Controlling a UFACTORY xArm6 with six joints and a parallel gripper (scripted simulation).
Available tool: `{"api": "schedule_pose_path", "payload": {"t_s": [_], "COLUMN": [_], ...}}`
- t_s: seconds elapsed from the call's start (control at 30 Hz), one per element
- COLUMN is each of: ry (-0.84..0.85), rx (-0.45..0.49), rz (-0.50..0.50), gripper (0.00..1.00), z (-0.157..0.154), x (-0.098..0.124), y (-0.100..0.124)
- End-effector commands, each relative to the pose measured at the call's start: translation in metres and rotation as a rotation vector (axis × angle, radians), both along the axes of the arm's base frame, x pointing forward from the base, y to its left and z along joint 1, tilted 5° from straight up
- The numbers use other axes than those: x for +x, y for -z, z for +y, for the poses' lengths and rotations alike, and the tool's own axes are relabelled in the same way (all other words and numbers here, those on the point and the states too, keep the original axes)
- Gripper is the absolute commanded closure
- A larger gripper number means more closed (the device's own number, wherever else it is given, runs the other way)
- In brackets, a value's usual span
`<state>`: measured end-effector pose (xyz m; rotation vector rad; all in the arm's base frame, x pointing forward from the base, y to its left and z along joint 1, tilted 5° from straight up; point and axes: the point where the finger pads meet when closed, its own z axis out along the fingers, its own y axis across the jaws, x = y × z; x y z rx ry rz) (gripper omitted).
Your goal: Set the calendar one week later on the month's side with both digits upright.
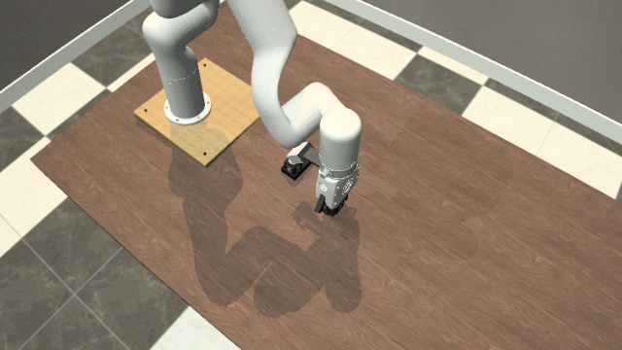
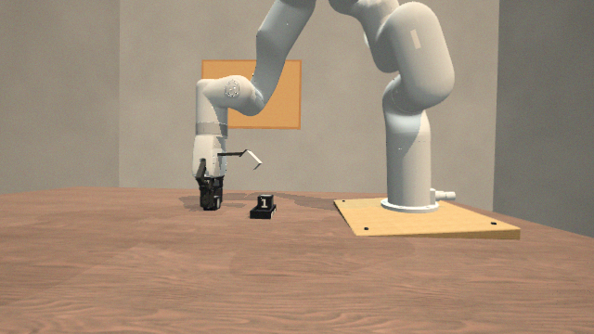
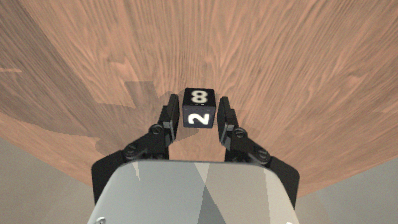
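Note:
My gripper (image 1: 332, 209) (image 2: 211, 204) (image 3: 198, 105) is open and low over the table. In the wrist view a black cube (image 3: 199, 106) lies between its fingers, with a gap on each side. The cube's top face shows a 2 lying on its side and its near face an 8. The black tray (image 1: 287, 172) (image 2: 261, 214) stands flat on the table beside the gripper. Another black cube (image 2: 265, 202) is in it, with an upright 1 toward the exterior camera. The month's name cannot be read. The gripper mostly hides the loose cube in the top and exterior views.
A bracket (image 1: 312, 155) (image 2: 232, 154) on the wrist reaches out above the tray and partly covers it in the top view. The robot's base stands on a light wooden board (image 1: 228, 104) (image 2: 445, 223) beyond the tray.

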<state>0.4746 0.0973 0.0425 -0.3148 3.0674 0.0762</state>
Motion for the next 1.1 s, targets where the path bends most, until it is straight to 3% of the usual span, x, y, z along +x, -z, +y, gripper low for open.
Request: {"api": "schedule_pose_path", "payload": {"t_s": [0.0, 0.33, 0.7, 1.0, 1.03, 1.07], "ry": [0.0, 0.0, 0.0, 0.0, 0.0, 0.0], "rx": [0.001, 0.001, 0.001, 0.001, 0.001, 0.001], "rz": [-0.004, -0.004, -0.004, -0.004, -0.004, -0.004], "gripper": [0.51, 0.51, 0.51, 0.51, 0.0, 0.0], "z": [0.0, -0.001, -0.004, -0.005, -0.005, -0.005], "x": [0.001, 0.0, -0.003, -0.004, -0.004, -0.004], "y": [-0.003, -0.031, -0.084, -0.091, -0.091, -0.091]}}
